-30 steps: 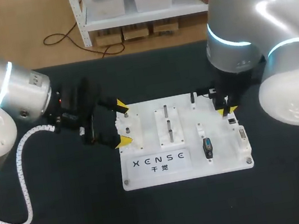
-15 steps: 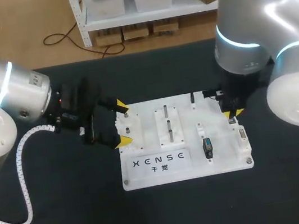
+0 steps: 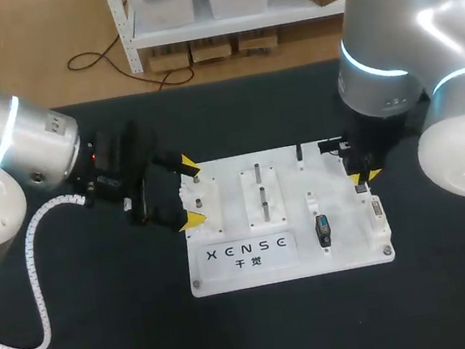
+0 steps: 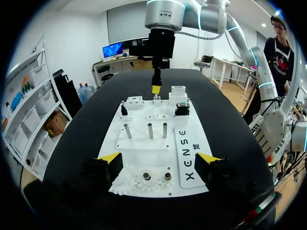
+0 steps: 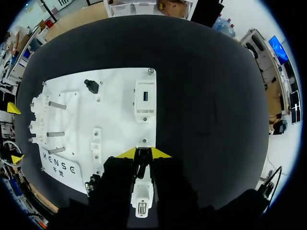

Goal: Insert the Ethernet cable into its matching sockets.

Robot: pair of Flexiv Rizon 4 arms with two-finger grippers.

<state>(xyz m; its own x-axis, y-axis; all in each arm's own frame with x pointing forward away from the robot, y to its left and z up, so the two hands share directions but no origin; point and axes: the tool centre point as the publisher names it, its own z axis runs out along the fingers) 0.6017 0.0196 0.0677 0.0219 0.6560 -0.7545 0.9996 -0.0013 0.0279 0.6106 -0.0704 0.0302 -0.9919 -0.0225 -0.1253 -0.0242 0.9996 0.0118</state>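
Two arms reach in over the black surface [image 3: 108, 336], which carries everything else. Your right arm [image 3: 406, 41] has shifted a little to the right and toward the near side over the last second. Your left arm [image 3: 1, 167] has stayed where it was.

Next in size is the white board [image 3: 349, 240], lying flat in the middle of the surface.

Your left claw [image 3: 191, 194] sits at the board's left edge with its fingers spread wide. One yellow tip is on the far side and one on the near side of the white gear fixture [image 3: 204, 204], and neither touches it.

Three upright metal pegs [image 3: 261, 192] stand mid-board. A white socket block [image 3: 377, 212] sits near the right edge, and a small black plug piece [image 3: 323, 231] stands to its left.

Your right claw [image 3: 361, 177] hangs over the board's right side, at the far end of that socket block. Its yellow tips are drawn close together and grip a dark plug between them, the end of the Ethernet cable [image 5: 142, 157]. Directly under the claw sits a second, smaller white socket block [image 5: 142, 194]. You cannot tell from these views whether the plug touches it.
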